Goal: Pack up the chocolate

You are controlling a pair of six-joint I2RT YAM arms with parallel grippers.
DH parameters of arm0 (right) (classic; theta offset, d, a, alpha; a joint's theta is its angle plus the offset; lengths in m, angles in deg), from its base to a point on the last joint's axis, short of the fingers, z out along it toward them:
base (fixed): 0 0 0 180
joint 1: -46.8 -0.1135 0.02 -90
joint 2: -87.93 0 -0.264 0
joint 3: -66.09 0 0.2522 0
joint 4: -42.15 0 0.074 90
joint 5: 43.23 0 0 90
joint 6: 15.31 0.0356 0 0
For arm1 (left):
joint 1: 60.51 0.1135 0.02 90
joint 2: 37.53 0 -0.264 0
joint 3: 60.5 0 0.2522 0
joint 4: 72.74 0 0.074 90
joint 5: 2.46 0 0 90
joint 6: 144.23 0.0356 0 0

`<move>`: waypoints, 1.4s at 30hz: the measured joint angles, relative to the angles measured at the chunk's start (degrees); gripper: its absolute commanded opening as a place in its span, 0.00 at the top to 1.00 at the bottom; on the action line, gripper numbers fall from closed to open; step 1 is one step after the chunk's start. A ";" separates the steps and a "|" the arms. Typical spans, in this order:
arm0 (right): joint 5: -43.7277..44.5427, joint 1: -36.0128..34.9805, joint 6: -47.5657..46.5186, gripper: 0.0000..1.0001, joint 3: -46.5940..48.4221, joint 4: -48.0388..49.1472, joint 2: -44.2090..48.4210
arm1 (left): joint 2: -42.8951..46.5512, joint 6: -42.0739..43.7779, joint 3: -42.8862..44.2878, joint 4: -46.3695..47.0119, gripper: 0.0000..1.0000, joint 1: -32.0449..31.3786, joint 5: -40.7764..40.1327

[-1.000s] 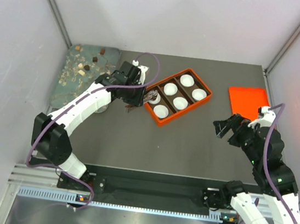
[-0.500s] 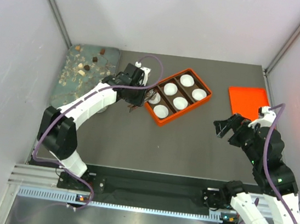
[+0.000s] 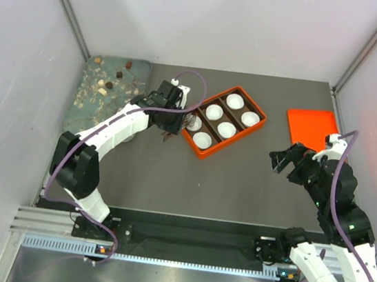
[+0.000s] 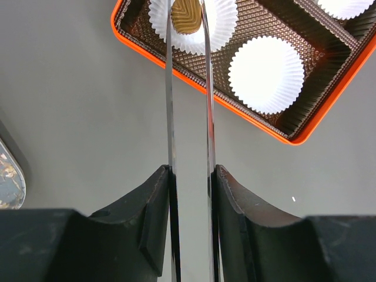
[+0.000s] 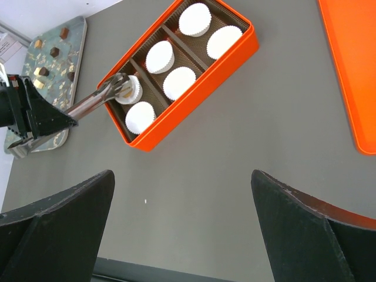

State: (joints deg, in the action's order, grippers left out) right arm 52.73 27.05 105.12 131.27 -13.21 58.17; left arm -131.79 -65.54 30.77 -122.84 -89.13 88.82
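My left gripper [image 4: 192, 176] is closed partway on a pair of thin metal tongs [image 4: 207, 117]. Its 2 black fingers [image 4: 154, 223] press on the outer faces of the 2 blades, which run forward nearly parallel with a narrow gap between them. At the far end, the tips reach over the rim of the orange box [image 4: 151, 56] into its corner compartment. 1 tan chocolate piece [image 4: 186, 14] sits right between those tips, a blade touching each side of it. It is directly over a white paper cup [image 4: 218, 26], but I cannot tell whether it rests on the cup's floor or hangs just above it. The next cup [image 4: 266, 74] beside it holds nothing. From the right wrist view I count 6 cups in the box, and the tongs come in at the end nearest my left arm. The other chocolates [image 3: 108, 87], dark and light, lie scattered on the speckled tray [image 3: 80, 106] at the table's [image 3: 238, 182] far left, well apart from the box. My right gripper [image 5: 182, 176] hangs above bare table on the right, jaws spread as wide as they go and gripping nothing. A flat orange lid [image 3: 312, 126] lies beyond it.
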 measured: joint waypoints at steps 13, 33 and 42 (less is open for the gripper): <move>-0.04 0.00 0.07 0.00 0.00 0.00 0.09 | 0.00 0.59 0.00 0.00 0.54 0.00 -0.28; -0.22 0.00 0.04 0.00 0.00 -0.02 1.05 | 7.96 -0.98 10.19 -2.89 0.57 0.44 -2.32; -1.27 0.00 0.04 0.00 -0.04 -0.02 2.03 | 8.17 -2.60 9.66 -5.03 0.58 14.62 -3.96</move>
State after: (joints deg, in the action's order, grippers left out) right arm 51.46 27.05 105.17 131.22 -13.23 60.20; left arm -123.61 -68.14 40.44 -127.86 -74.51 84.87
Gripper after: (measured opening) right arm 0.996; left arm 0.419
